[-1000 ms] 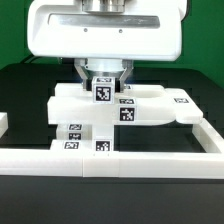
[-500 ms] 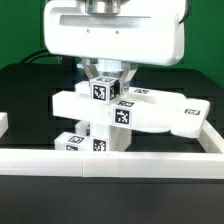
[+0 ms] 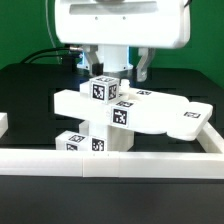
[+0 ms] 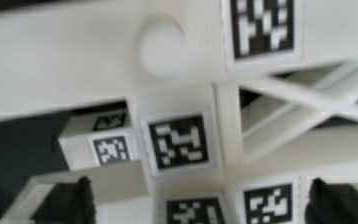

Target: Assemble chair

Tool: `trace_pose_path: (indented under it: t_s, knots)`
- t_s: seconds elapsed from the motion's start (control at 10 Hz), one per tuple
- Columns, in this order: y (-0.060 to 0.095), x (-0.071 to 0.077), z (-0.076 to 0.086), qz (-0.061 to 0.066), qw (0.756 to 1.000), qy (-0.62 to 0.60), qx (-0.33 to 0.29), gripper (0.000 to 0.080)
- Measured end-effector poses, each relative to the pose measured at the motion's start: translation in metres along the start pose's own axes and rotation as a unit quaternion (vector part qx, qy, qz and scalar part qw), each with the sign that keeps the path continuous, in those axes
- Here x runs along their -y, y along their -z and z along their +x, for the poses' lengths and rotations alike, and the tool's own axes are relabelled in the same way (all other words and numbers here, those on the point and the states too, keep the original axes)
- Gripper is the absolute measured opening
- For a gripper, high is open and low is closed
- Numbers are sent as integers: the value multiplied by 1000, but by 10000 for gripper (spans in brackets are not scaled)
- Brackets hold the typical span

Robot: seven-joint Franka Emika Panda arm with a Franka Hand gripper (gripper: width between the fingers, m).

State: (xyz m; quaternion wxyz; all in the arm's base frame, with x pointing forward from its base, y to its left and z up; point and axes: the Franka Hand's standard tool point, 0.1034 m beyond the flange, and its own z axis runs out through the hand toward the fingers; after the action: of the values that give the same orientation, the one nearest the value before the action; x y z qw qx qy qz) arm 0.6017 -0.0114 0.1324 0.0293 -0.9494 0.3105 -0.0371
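Observation:
The chair [image 3: 150, 112] is a partly joined stack of matte white tagged parts just behind the front wall: a flat slab lies across upright blocks, with a small tagged cube [image 3: 101, 88] on top. My gripper [image 3: 116, 68] hangs just above that cube, open, its dark fingers [image 3: 146, 66] standing apart on either side and touching nothing. In the wrist view the gripper [image 4: 202, 203] frames a tagged bar [image 4: 179, 140] of the chair, with a gap at each fingertip; a round hole [image 4: 167, 40] shows in the slab beyond.
A long low white border wall [image 3: 110, 160] runs along the front and turns back at the exterior view's right [image 3: 212, 135]. Black cables [image 3: 50, 55] lie on the black table behind the chair.
The gripper has opened and let go of the tagged cube on top of the chair. The arm has shifted toward the exterior view's right and lifted slightly.

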Motion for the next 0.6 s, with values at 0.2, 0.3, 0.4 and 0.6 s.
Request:
trace_pose_path:
  t_s: [0.2,0.3,0.4,0.6]
  knots:
    - [5,-2,-13,4,1000,14,-2,645]
    - [3,-2,-12,3,1000,14,-2,648]
    - [3,-2,-12,3,1000,15,-2,648]
    - [4,9,-31,11,1000,29,-5,649]
